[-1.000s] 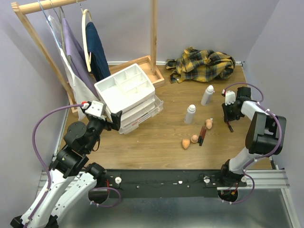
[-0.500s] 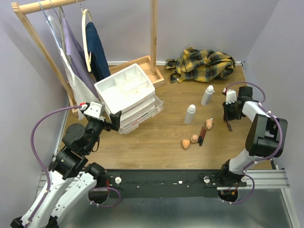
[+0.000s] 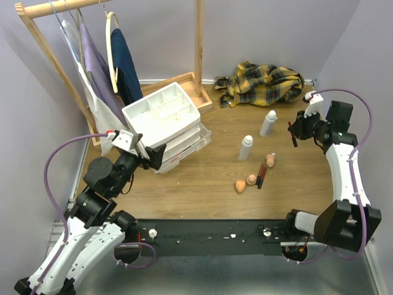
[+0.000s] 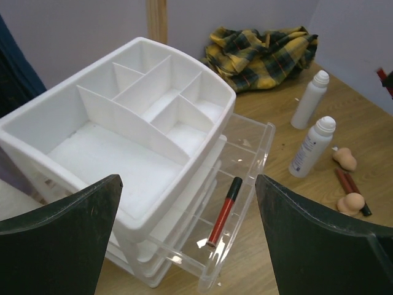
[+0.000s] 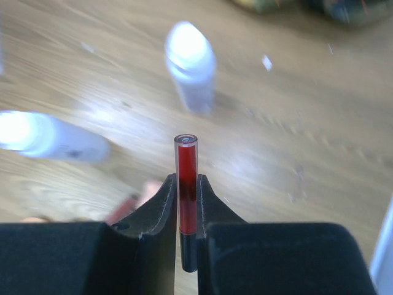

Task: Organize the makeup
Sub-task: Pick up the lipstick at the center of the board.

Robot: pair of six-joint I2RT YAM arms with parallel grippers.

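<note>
My right gripper (image 5: 186,182) is shut on a dark-red stick (image 5: 186,184) with a black cap, held off the table beside the far white bottle (image 3: 268,123). A second white bottle (image 3: 245,147) stands nearer. Three peach sponges (image 3: 270,160) (image 3: 251,179) (image 3: 239,186) and two more sticks (image 3: 261,175) lie on the wood. My left gripper (image 4: 187,184) hangs open above the white drawer unit (image 4: 123,123). Its clear drawer (image 4: 261,147) is pulled out, and one red stick (image 4: 224,211) lies inside.
A yellow plaid cloth (image 3: 264,83) is bunched at the back right. A wooden clothes rack (image 3: 198,43) with hanging garments (image 3: 98,67) stands at the back left, behind the drawer unit. Walls close in on both sides.
My right gripper has closed on the red stick, lifted it off the table and swung back. The left gripper has edged slightly towards the drawer unit.
</note>
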